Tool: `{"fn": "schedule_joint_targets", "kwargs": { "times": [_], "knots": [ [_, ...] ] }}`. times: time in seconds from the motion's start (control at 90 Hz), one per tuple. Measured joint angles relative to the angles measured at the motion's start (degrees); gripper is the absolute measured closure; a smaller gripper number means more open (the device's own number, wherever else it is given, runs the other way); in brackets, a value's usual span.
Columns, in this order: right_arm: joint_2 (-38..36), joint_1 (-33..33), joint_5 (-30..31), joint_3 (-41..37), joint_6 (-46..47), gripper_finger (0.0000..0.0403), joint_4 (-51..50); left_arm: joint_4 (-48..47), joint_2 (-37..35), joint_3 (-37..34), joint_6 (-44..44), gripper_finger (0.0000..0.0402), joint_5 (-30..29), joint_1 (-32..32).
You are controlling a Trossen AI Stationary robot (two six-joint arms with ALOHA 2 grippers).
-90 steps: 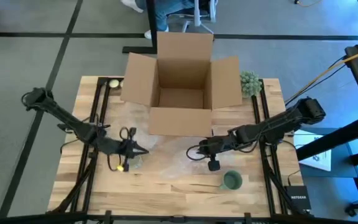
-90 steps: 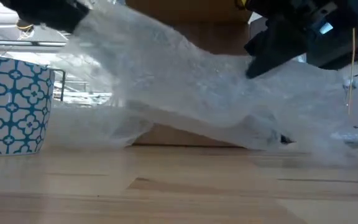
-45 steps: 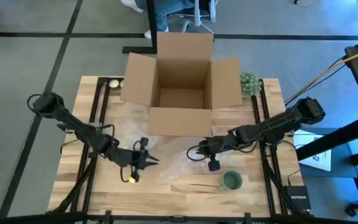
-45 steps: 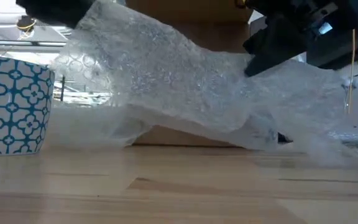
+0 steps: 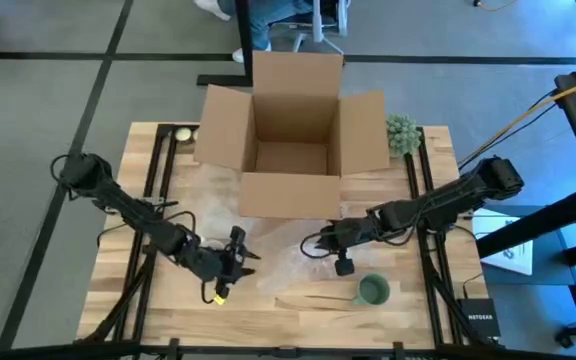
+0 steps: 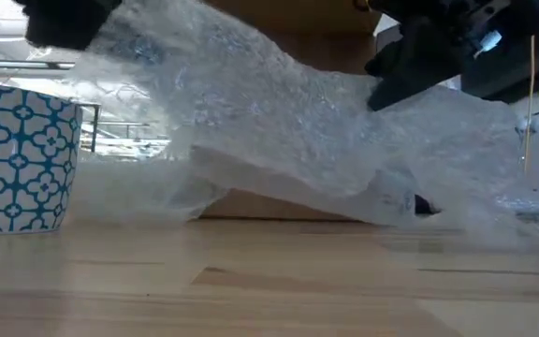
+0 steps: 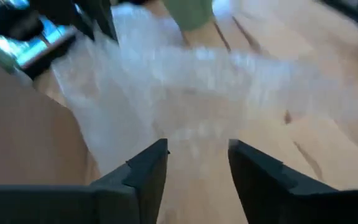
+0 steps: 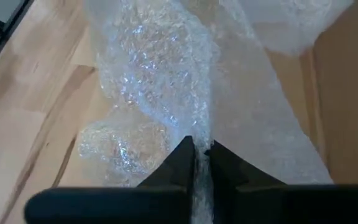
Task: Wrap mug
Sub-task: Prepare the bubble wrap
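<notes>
**Mug at the near edge, wrap held up behind it**

The mug (image 5: 373, 291) stands upright on the tabletop (image 5: 298, 320) at the near edge, in front of the cardboard box (image 5: 293, 140) and toward the box's right corner. It is bare and apart from the wrap. There is one mug, one sheet of bubble wrap (image 6: 288, 140), one box, and one small green plant (image 5: 402, 132) beside the box's right flap.

Between mug and box, the right gripper (image 5: 326, 243) hangs just behind the mug, its fingers (image 8: 182, 163) pinched nearly together on a fold of the wrap. It is clearly the nearer arm to the mug. The left gripper (image 5: 236, 258) sits well off toward the box's left front corner, its fingers (image 7: 151, 165) parted with wrap lying ahead of them, gripping nothing that I can see.

The sheet stretches lengthwise along the box's front, from one gripper toward the other, lifted off the wood. My judgement: the coming move depends on bringing that sheet forward to the mug, which lies on the near side of the right fingers.
</notes>
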Motion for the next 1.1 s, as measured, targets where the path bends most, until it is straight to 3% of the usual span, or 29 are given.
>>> {"fn": "schedule_joint_targets", "kwargs": {
  "times": [0.167,0.278,0.533,0.833,0.978,1.1],
  "knots": [
    [0.0,0.0,-0.1,0.0,0.2,0.0394,2.2,7.7,2.6,0.0,3.8,0.0245,0.1,1.2],
    [0.0,0.0,-0.2,0.0,2.5,0.0394,2.0,10.6,4.2,0.0,1.2,0.026,-0.1,2.3],
    [-1.3,-0.4,-0.8,1.8,10.5,0.0359,-2.8,14.4,3.6,0.0,-14.7,0.0391,-6.1,3.6],
    [-5.9,-0.3,-3.6,10.2,12.6,0.0257,-30.4,15.1,1.5,0.0,-31.2,0.04,-14.5,3.1],
    [-7.1,-0.3,-2.5,7.3,15.1,0.023,-31.5,18.5,1.5,0.0,-34.9,0.04,-19.3,3.0],
    [-6.7,0.4,1.8,0.0,17.3,0.0226,-24.4,18.6,1.5,0.0,-37.5,0.04,-22.8,2.9]
  ]
}}
